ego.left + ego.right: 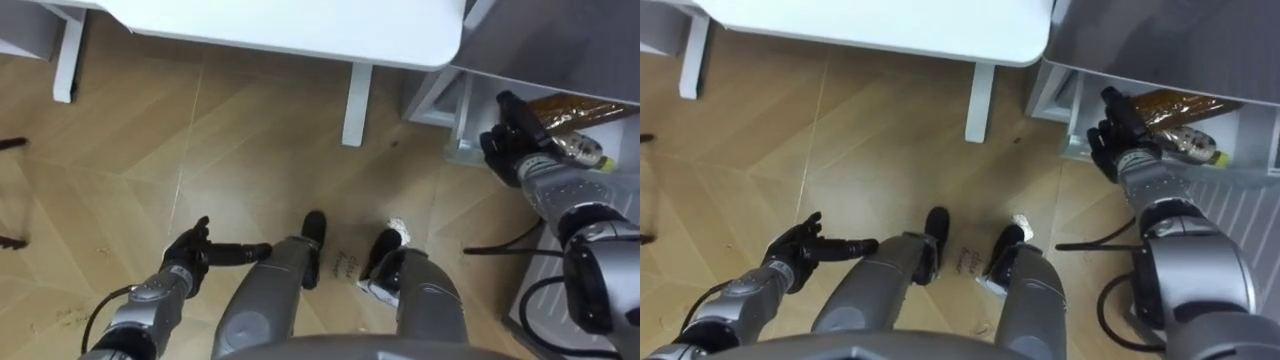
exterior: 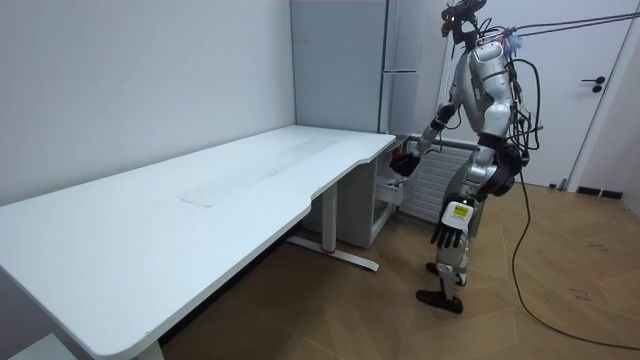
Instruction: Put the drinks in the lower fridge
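The brown drink bottle (image 1: 572, 110) lies on its side inside the open lower fridge (image 1: 435, 100), at the scene's far right, with a yellow-capped bottle (image 1: 585, 152) just beside it. So the drinks look to be in, or nearly; letting go and closing up seem to be what's left. The right hand (image 1: 512, 140) reaches out against the brown bottle's left end; whether its fingers grip cannot be told. The left hand (image 1: 190, 255) hangs low on the near left, fingers relaxed and empty. The white table (image 1: 300, 30) lies far left.

White desk (image 1: 300, 25); tan herringbone floor (image 1: 250, 150); brown bottle (image 1: 575, 108); grey fridge (image 2: 400, 100).
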`<state>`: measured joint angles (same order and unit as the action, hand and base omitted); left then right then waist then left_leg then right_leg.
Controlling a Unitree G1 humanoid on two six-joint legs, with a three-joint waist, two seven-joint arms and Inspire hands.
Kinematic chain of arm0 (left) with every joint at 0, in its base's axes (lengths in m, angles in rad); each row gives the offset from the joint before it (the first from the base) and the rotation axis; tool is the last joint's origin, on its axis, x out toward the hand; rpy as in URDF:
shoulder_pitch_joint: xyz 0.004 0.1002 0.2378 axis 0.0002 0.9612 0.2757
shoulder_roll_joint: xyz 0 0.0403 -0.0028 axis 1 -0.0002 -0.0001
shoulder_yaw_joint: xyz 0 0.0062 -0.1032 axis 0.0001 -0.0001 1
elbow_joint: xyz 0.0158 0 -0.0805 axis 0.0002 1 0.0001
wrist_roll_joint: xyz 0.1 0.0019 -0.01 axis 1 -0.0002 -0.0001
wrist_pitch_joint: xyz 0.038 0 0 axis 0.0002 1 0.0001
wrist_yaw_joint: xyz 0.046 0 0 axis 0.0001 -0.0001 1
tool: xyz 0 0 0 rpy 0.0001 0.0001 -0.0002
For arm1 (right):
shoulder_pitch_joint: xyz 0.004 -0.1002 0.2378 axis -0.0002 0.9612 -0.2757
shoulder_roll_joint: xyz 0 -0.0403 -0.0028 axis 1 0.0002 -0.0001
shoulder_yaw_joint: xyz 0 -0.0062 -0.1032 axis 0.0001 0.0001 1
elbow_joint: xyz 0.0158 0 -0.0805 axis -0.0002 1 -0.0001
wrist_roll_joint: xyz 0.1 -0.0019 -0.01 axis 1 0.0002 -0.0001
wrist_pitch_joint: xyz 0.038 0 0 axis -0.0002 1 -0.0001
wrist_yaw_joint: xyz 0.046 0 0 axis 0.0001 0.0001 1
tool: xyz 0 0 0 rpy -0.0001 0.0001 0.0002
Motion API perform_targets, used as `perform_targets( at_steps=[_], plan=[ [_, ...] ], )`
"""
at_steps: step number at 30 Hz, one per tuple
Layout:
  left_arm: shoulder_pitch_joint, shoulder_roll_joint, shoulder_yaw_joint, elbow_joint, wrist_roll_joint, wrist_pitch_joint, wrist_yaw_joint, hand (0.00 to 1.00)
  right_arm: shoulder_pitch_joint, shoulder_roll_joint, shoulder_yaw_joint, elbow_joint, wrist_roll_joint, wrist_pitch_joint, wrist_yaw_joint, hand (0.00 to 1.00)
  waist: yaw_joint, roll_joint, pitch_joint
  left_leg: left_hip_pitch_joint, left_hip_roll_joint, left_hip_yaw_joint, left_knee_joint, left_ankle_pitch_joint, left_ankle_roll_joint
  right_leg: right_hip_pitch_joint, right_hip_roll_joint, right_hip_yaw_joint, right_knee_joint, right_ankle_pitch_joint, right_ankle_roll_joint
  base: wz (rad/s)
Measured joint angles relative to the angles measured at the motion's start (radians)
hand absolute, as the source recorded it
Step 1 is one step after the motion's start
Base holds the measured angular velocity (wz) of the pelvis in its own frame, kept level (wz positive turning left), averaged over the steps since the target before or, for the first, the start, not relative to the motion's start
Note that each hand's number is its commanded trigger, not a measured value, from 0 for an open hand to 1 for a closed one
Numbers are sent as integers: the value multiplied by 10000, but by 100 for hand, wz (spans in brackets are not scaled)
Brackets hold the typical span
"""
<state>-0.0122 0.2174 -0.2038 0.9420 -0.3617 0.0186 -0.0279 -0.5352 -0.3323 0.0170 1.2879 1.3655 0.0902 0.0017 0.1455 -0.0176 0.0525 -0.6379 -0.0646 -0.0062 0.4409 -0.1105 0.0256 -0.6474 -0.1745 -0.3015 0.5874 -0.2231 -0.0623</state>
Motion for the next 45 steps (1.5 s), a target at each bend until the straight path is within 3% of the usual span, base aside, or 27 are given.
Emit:
perform_targets(
  at_steps=[1, 6, 8, 15, 33, 39, 45],
  plan=[
    [0, -3, -8, 15, 0, -4, 11, 0, -17, 0, 2, 0, -30, 0, 0, 0, 11, 2, -1, 1, -7, 6, -15, -12, 17, 4, -7, 0, -6, -17, 20, 4],
    [0, -25, -73, 22, -1, -12, 147, 0, -88, -89, -3, -3, 10, 57, -3, 0, 14, 68, -5, 3, -32, 32, -35, -40, 56, 3, -37, 10, 8, -70, 65, 1],
    [1, -28, -64, 29, -5, 49, 173, 0, -150, -264, 6, -43, 26, 202, -6, 0, 44, 78, -6, 17, -29, 55, -44, -43, 60, -20, -44, 61, 39, -89, 67, -4],
    [-3, -40, -61, 145, -3, 76, 158, 0, -877, -813, 63, -33, -20, 186, 17, 0, 50, 82, -10, 211, -22, 126, -145, -35, 58, 125, -48, 61, 37, -99, 61, 0],
    [7, -35, -40, 247, -4, 156, 153, 0, -822, -807, 109, -32, -15, 206, 54, 0, 18, 26, 25, 396, -6, 290, -322, -13, 61, 222, -64, 122, -30, -116, 79, 0],
    [9, -42, -2, 298, -5, 167, 168, 0, -641, -805, 106, -46, -60, 205, 103, 0, -5, 15, 31, 527, 43, 281, -348, -16, 61, 387, 55, 188, -168, -96, 107, 0],
    [24, -44, 3, 462, -9, 87, 385, 0, -389, -780, 107, -444, -992, 159, -38, 0, -31, 4, 28, 769, 149, 713, -426, -73, 113, 475, 142, 510, -189, -87, 143, -12]
  ],
)
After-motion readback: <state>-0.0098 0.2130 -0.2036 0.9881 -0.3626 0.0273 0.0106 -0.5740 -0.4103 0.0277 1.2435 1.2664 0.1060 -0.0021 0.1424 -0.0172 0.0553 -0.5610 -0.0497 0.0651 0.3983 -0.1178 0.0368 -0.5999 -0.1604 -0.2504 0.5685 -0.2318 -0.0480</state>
